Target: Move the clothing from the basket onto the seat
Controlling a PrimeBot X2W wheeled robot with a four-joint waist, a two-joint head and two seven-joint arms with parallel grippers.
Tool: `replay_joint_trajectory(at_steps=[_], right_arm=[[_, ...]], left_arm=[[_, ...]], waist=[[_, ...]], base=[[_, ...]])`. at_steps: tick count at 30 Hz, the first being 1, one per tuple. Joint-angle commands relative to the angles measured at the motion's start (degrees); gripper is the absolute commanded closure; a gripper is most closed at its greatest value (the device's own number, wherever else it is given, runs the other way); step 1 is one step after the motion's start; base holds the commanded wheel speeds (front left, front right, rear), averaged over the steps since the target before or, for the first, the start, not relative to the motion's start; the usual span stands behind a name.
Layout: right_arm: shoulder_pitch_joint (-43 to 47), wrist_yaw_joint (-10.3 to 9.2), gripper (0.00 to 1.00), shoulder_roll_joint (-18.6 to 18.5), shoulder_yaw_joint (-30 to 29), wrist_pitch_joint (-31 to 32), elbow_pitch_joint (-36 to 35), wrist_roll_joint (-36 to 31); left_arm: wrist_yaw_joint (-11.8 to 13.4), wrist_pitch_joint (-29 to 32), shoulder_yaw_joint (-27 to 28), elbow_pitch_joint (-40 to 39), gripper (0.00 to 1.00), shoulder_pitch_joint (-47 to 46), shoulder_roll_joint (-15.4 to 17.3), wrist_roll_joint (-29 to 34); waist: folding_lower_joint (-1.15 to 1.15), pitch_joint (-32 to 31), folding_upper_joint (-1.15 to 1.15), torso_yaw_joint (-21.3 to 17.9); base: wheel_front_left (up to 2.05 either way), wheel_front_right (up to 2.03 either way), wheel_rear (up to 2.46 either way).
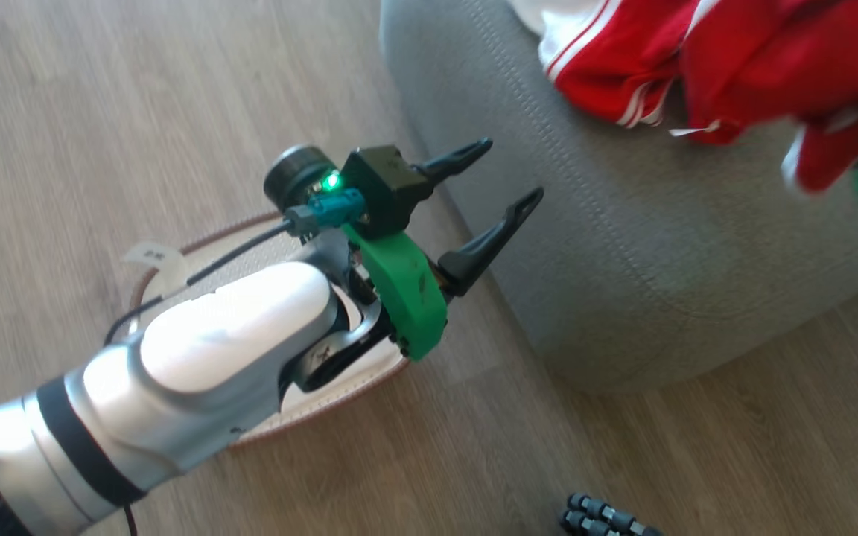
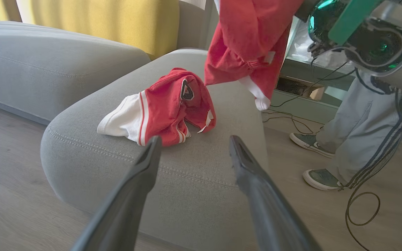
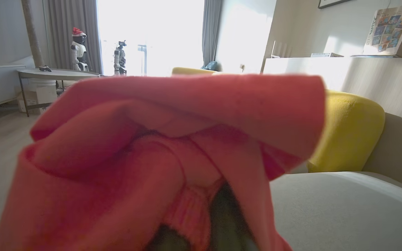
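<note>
One red garment (image 2: 162, 108) lies bunched on the seat (image 2: 194, 174), just ahead of the left tool (image 2: 194, 139). That tool is released and empty, and the basket (image 1: 205, 237) sits behind it under the forearm. The second garment (image 2: 246, 45) hangs clenched in the right tool (image 3: 223, 216) above the seat, likely for dropping. A person's legs (image 2: 354, 115) and cables (image 2: 361, 209) lie off to the left tool's right, clear of the drop.
</note>
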Motion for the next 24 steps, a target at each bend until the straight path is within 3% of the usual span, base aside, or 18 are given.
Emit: replay_joint_trajectory(at_steps=[1,13,24], right_arm=[[-3.65,0.41,1.0,-2.61,-0.98,0.65,-1.12,0.78],[-14.32,0.41,1.0,-12.16,-9.31,4.04,7.4,2.95],[-20.43,0.41,1.0,-15.76,-7.82,5.57,17.83,4.35]], left_arm=[[-0.2,0.26,2.56,-2.01,0.0,-3.89,1.31,0.92],[-0.79,2.22,2.89,-4.14,0.0,-8.69,2.5,2.71],[-0.93,2.51,3.34,-4.91,0.0,-10.89,2.7,3.37]], waist=[[-0.01,3.57,0.0,2.25],[-0.01,13.78,0.0,8.37],[-0.01,18.44,0.0,11.55]], base=[[0.0,0.0,0.0],[0.0,0.0,0.0],[0.0,0.0,0.0]])
